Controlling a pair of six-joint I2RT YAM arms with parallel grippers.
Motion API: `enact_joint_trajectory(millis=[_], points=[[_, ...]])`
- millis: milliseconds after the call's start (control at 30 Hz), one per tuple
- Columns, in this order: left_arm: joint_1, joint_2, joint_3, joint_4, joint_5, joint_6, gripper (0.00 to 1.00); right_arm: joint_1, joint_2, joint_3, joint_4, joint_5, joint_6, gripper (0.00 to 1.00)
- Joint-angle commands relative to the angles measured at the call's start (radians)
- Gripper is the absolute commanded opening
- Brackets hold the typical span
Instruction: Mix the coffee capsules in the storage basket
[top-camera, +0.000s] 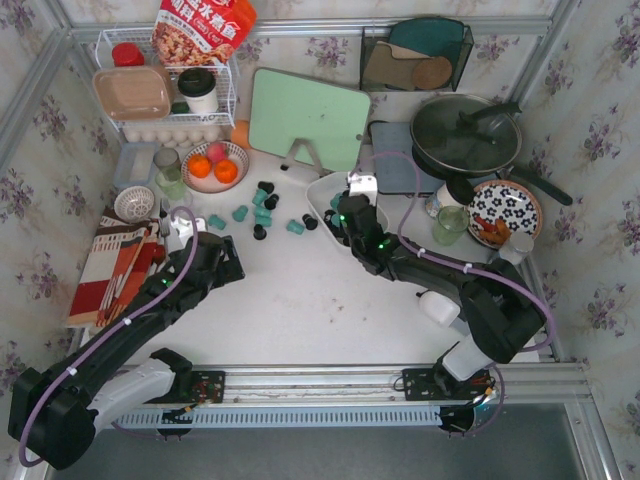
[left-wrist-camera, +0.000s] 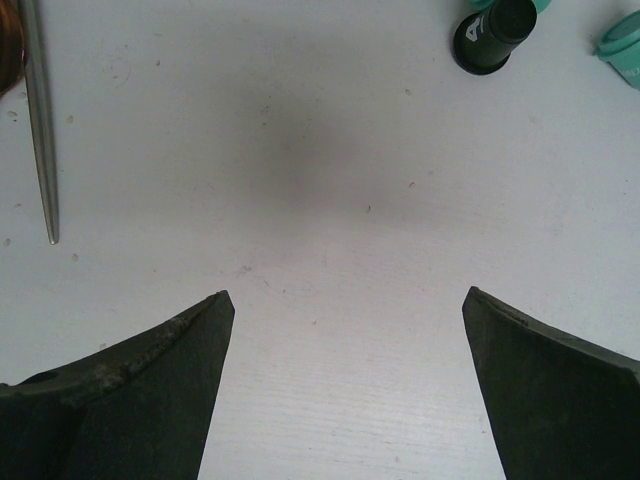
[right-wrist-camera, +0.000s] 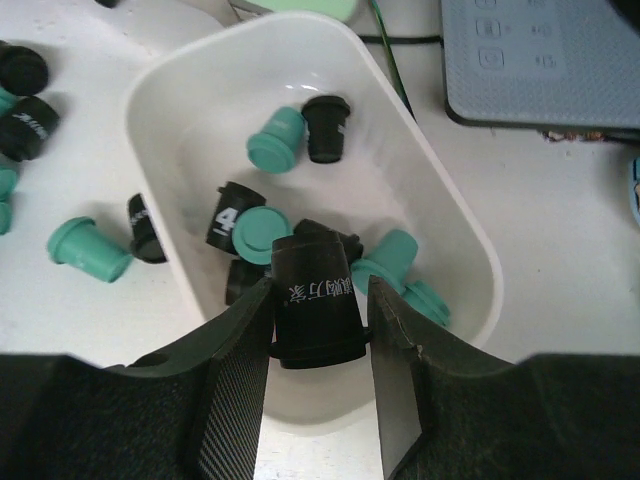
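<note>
Right gripper (right-wrist-camera: 322, 302) pinches a black capsule (right-wrist-camera: 312, 318) over the basket (right-wrist-camera: 470, 240). Drop step, I'd say: open and release it inside. Left gripper (left-wrist-camera: 345, 320) gapes wide above the table (left-wrist-camera: 300, 150).

Pale wallpaper (top-camera: 30, 180) printed with small purple flower sprigs closes in the white desk (top-camera: 300, 300) on three sides. Silver metal rails (top-camera: 320, 27) run along the wall edges. The light is even, with soft shadows.

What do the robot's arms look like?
The left arm and right arm are black, with tiny green lights and purple cables. The right one has white parts near its base. The left end effector and right end effector each have two dark wedge-shaped fingers.
</note>
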Motion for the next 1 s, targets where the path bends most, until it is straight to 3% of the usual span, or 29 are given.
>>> enact_joint_trajectory(millis=[0,333,967], points=[[0.001,-0.003,0.002,-0.012,0.006,-0.004,0.99,-0.067,0.005,-0.035,0.047,-0.096,0.116,0.37],[0.001,0.005,0.001,-0.01,0.004,-0.008,1.0,-0.21,0.067,-0.071,0.086,-0.253,0.205,0.38],[0.001,0.031,0.004,-0.006,-0.004,-0.007,1.0,-0.253,0.246,-0.024,0.062,-0.315,0.214,0.56]])
